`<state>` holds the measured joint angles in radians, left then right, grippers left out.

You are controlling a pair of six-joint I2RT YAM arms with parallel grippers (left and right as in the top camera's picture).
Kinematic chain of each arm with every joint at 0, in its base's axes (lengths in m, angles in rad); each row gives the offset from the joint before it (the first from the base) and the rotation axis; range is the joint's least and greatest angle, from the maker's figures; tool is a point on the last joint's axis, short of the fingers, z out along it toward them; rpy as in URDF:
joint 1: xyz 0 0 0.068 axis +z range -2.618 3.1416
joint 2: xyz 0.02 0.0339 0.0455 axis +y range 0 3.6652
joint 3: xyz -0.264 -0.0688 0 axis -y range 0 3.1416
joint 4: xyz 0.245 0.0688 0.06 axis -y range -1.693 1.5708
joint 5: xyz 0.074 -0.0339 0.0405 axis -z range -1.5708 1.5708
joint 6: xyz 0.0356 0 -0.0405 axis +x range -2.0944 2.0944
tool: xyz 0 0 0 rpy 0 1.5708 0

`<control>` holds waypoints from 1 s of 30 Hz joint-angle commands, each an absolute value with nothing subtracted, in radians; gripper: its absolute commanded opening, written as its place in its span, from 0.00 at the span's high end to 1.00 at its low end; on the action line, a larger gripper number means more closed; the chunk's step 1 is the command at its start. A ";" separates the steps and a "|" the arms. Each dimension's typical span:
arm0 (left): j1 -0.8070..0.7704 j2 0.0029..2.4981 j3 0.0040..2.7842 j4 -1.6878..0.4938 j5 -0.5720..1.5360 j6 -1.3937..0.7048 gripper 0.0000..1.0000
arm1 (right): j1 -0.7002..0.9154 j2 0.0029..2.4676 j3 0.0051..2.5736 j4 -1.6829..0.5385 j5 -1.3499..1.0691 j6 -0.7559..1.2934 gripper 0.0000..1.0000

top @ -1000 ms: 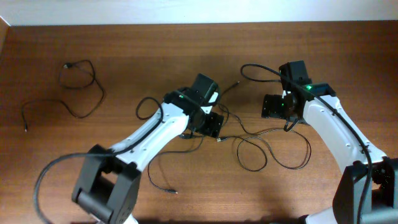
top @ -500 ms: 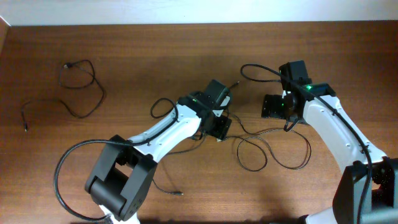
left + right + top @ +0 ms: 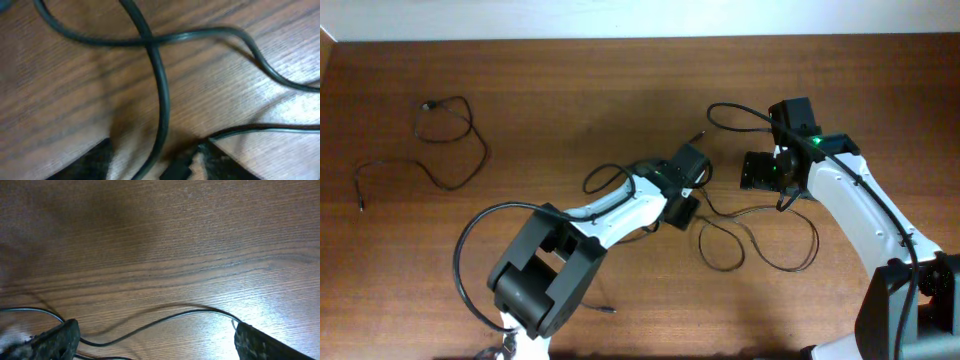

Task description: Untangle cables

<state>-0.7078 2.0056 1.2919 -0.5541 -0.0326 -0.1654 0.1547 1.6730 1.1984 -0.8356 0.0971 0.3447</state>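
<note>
Markings, all views: none legible.
- Cables (image 3: 162,100): plain black sheath, no readable print.
- Table (image 3: 570,90): wood grain only, no lettering or numbers.
</note>
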 commanded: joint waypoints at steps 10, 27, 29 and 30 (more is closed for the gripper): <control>-0.708 2.048 1.299 -0.508 -0.132 -0.159 0.44 | 0.152 1.681 1.199 -0.838 0.109 0.356 0.02; -0.709 2.050 1.373 -0.487 -0.133 -0.162 0.56 | 0.152 1.681 1.199 -0.838 0.109 0.356 0.01; -0.709 2.055 1.373 -0.486 -0.132 -0.163 0.58 | 0.152 1.681 1.199 -0.838 0.109 0.356 0.02; -0.709 2.060 1.373 -0.485 -0.132 -0.163 0.59 | 0.152 1.681 1.199 -0.838 0.109 0.356 0.02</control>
